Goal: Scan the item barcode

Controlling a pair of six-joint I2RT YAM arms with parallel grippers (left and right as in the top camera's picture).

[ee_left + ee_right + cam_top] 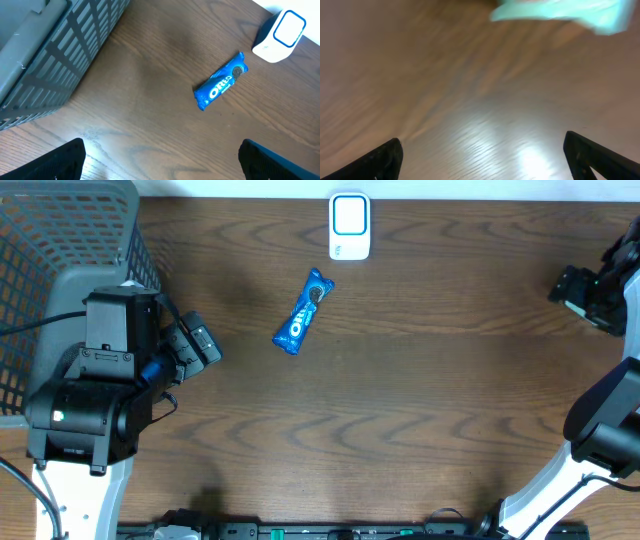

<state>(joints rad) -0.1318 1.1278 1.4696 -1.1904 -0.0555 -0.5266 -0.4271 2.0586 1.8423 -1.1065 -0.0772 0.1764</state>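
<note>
The item, a blue Oreo cookie pack [303,312], lies flat on the wooden table, apart from both grippers. A white barcode scanner [350,226] with a blue-rimmed window stands just behind it at the table's far edge. My left gripper [203,343] is to the left of the pack, open and empty. The left wrist view shows the pack [221,81] and the scanner [279,36] well ahead of the wide-spread left gripper [162,160]. My right gripper [578,288] hovers at the far right, open with nothing in it; in the blurred right wrist view only bare table lies under the right gripper [482,155].
A grey mesh basket [60,240] fills the back left corner, beside the left arm, and its wall [50,60] shows in the left wrist view. A blurred pale teal shape [560,12] sits at the top of the right wrist view.
</note>
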